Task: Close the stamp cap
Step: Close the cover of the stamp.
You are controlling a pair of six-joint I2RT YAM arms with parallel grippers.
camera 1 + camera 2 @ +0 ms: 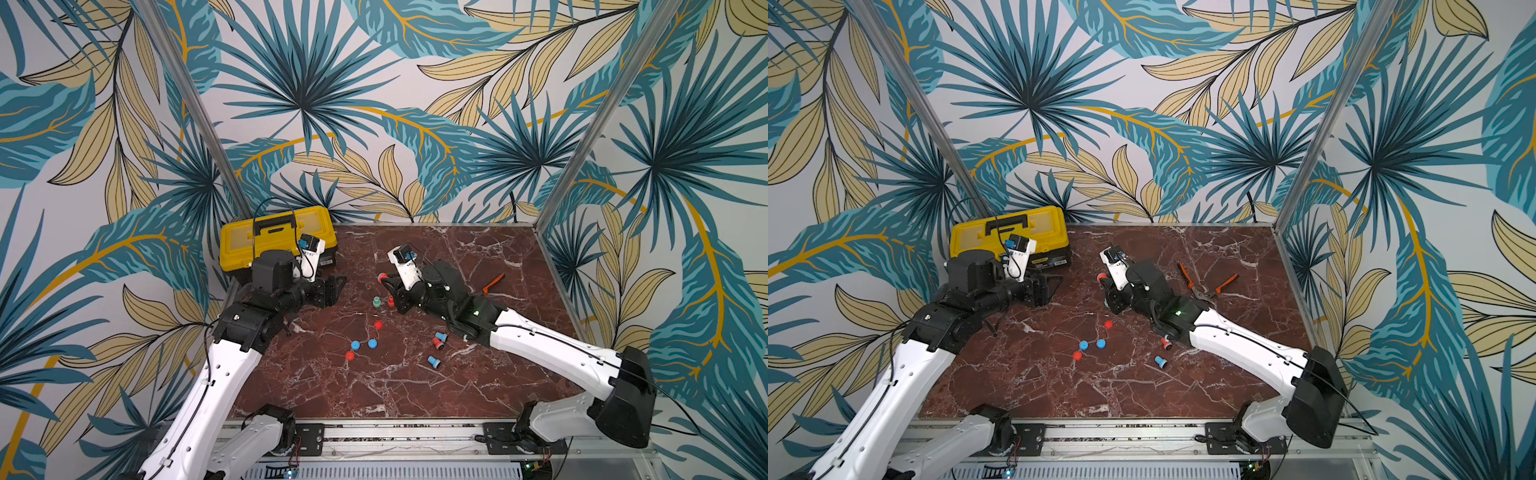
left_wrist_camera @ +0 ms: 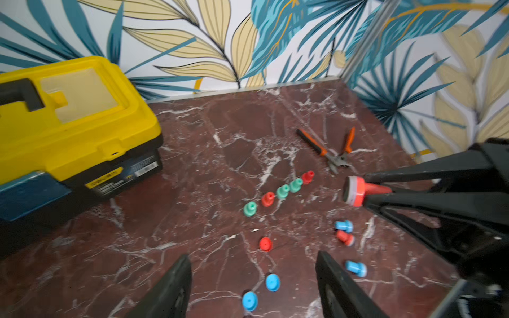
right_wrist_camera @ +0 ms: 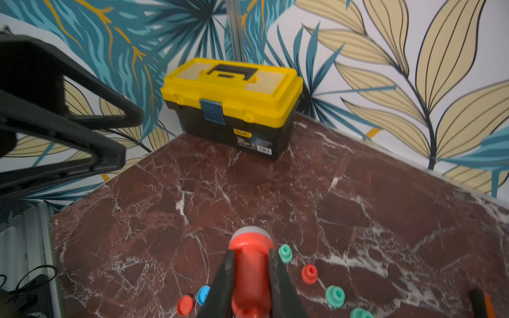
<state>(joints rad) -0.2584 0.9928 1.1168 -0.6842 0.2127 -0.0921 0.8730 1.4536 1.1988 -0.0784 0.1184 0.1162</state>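
Now our right hand (image 3: 251, 254) grips the stamp (image 2: 358, 192), long axis along the fingers (image 3: 223, 278), pad end towards our left hand (image 2: 252, 256). That hand hangs wide and empty, a red cap (image 2: 265, 244) on the desk (image 2: 209, 143) just ahead of it.

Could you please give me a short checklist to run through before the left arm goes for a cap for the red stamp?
1. Grip on the red stamp: ok, the right gripper is shut on its body.
2. Stamp face bare for capping: ok, the grey pad is exposed.
3. Is the left gripper open and empty: ok.
4. Matching red cap free on the marble table: ok, nothing touches it.
5. Cap's open side facing up: cannot tell.
6. Is the left gripper at the cap: not ok, it hangs apart from it, by the yellow toolbox.
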